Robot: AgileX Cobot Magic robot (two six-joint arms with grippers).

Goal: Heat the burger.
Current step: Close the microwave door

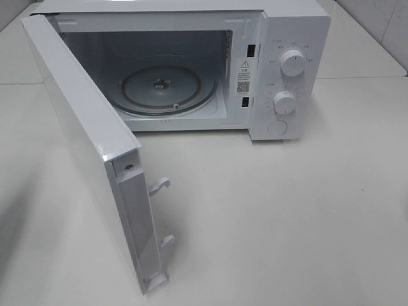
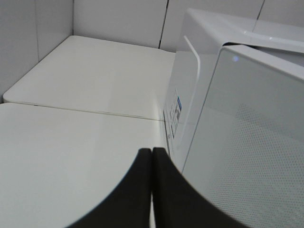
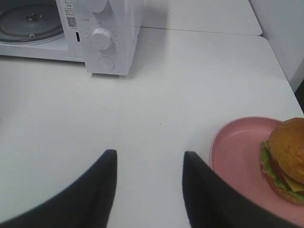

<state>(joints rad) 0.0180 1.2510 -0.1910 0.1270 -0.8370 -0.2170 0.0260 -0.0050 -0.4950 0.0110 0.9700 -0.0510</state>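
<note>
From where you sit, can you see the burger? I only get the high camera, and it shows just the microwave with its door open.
Observer: Yes. The burger sits on a pink plate on the table, seen by the right wrist camera.
Operator: Is the right gripper holding the plate?
Observer: No. The right gripper has its jaws apart over bare table beside the plate, holding nothing.
Operator: And the left one?
Observer: The left gripper has its jaws pressed together, empty, next to the outer face of the microwave door.
</note>
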